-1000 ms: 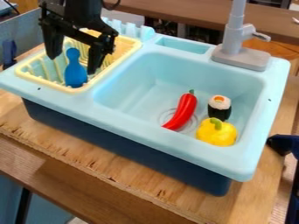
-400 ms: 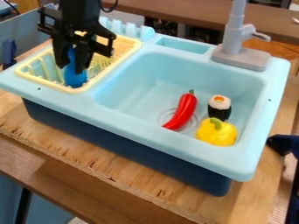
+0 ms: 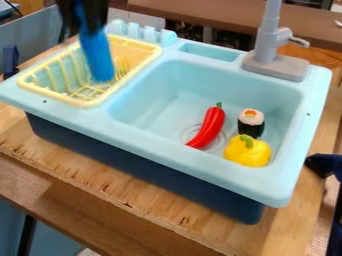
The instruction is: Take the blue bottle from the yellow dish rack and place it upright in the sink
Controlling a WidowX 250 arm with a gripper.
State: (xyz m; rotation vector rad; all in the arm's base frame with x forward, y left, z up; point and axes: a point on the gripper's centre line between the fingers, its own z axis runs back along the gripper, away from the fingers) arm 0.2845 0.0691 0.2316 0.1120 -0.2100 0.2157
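A: Gripper (image 3: 83,22)?
B: Closed on one blue utensil (image 3: 97,57), slightly tilted, over the yellow rack (image 3: 85,103) at the toy sink's (image 3: 167,159) left end. Grasp: done. Setting down: outstanding.
A: Basin?
B: Red chili (image 3: 210,126), by the drain; yellow pepper (image 3: 248,152), near right corner; sushi roll (image 3: 251,123), just behind the pepper.
A: Surface, room?
B: Grey faucet (image 3: 268,37), far edge; plywood worktop (image 3: 113,187) beneath; brown table (image 3: 200,12) behind.
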